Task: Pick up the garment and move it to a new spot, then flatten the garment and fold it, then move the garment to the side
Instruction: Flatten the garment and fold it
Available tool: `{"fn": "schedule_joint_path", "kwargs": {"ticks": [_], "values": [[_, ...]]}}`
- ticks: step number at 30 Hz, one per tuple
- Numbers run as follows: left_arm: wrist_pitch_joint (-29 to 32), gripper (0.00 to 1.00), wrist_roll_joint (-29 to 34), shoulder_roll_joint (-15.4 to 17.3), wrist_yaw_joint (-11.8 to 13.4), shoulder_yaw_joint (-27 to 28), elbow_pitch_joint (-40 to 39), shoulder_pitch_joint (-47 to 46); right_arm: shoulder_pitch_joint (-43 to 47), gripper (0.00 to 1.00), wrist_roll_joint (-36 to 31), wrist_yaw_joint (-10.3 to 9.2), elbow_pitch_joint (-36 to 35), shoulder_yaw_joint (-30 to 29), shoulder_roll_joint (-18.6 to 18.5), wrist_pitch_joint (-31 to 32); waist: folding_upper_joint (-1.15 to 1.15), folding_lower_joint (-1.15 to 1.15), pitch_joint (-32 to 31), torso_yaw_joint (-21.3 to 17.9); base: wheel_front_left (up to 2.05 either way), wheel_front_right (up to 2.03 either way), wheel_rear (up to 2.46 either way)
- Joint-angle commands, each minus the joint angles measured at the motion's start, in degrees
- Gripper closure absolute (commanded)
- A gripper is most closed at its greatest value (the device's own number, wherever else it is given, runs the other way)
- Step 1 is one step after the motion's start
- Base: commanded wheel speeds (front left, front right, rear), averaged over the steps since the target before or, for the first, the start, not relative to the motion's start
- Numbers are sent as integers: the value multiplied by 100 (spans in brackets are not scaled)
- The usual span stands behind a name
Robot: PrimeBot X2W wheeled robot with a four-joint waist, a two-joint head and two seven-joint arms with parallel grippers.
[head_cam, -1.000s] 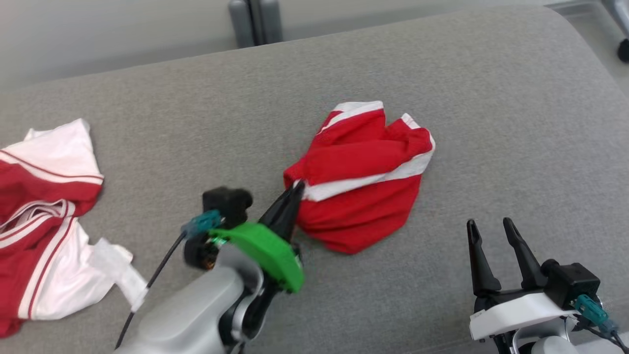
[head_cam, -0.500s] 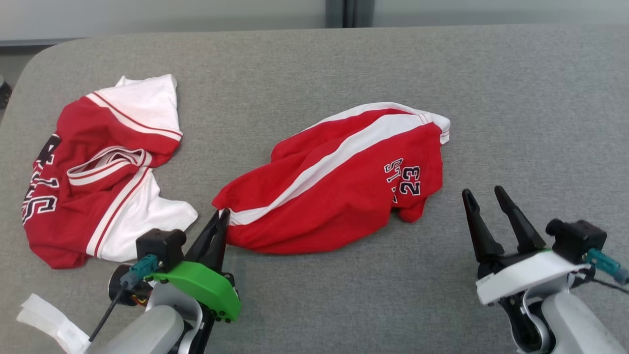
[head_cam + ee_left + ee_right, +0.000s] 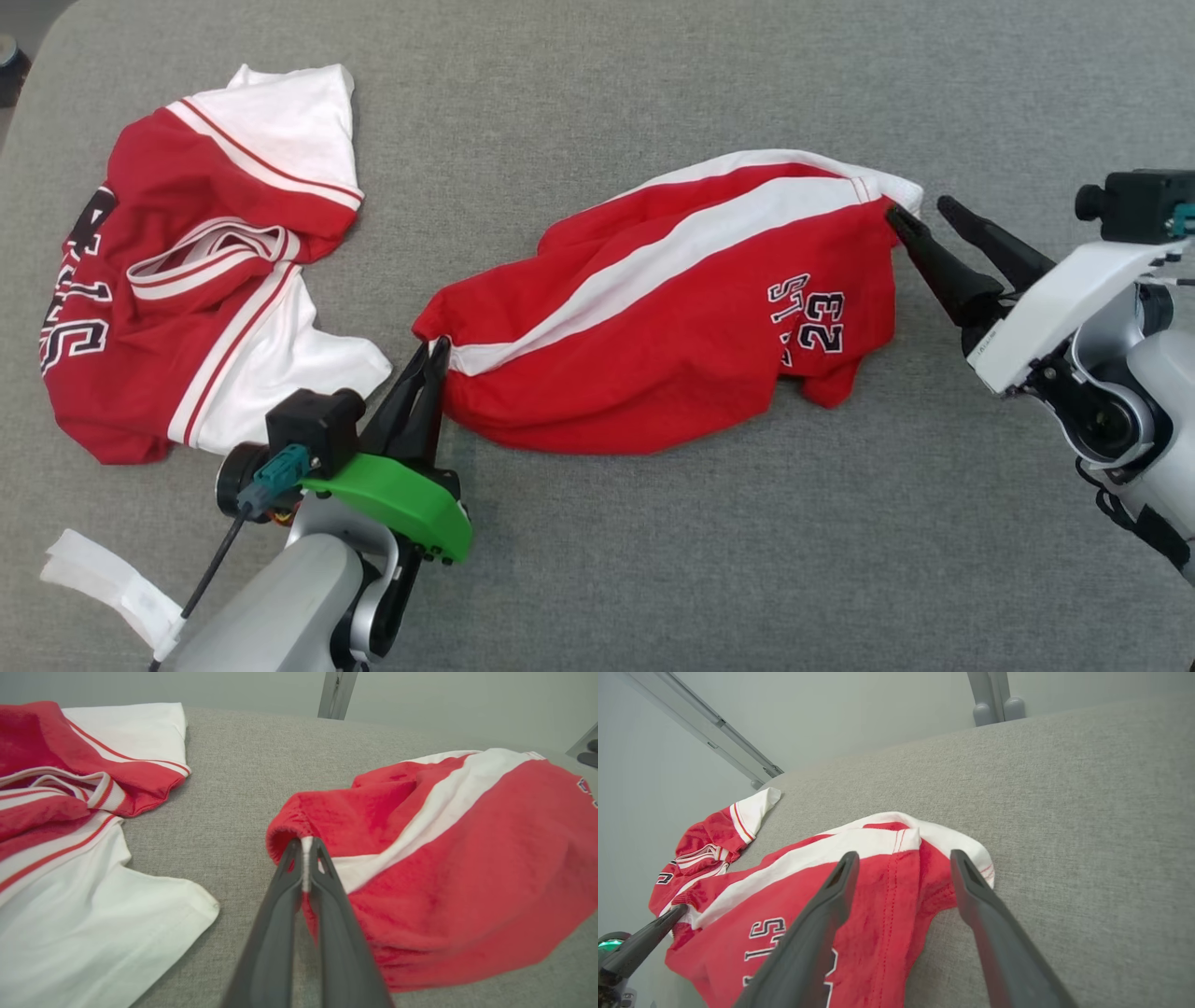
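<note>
Left gripper (image 3: pixel 437 347) jaws clamped on shorts (image 3: pixel 653 355) at waistband end. Right gripper (image 3: pixel 917 207) jaws apart at opposite hem corner. Jersey (image 3: pixel 187 261) lies nearby, to the left.

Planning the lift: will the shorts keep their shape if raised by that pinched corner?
Probably not: the shorts lie creased and bunched, so likely floppy. They would probably hang limp from the shut left gripper. Grasping the far end with the open right gripper should limit sagging.

A grey woven surface (image 3: pixel 709 579) (rounded at one corner) lies before a pale wall (image 3: pixel 840 714) with an upright post (image 3: pixel 337 693).
</note>
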Motion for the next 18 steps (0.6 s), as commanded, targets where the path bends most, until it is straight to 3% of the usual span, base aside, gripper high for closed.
{"fn": "schedule_joint_path", "kwargs": {"ticks": [1, 13, 15, 16, 18], "values": [[-20, 100, 90, -50, -58, 66, 29, -92, -160, 0, 96, 1, 137, 154, 5, 89, 0, 0, 139, 121, 0, 0, 0], [-19, 100, 464, -412, -334, 234, 294, -108, -1074, 0, 394, 0, 932, 1196, 41, -276, 0, 0, 226, 302, 0, 0, 0], [-19, 100, 504, -426, -348, 263, 332, -97, -1180, 58, 445, 0, 938, 1345, -2, -343, 0, 0, 225, 298, 0, 0, 0], [-19, 100, 517, -431, -358, 276, 345, -93, -1226, 95, 456, 0, 947, 1420, -23, -367, 0, 0, 223, 292, 0, 0, 0], [-19, 100, 532, -439, -379, 314, 379, -80, -1283, 100, 552, 0, 960, 1571, -67, -402, 0, 0, 207, 268, 0, 0, 0]]}}
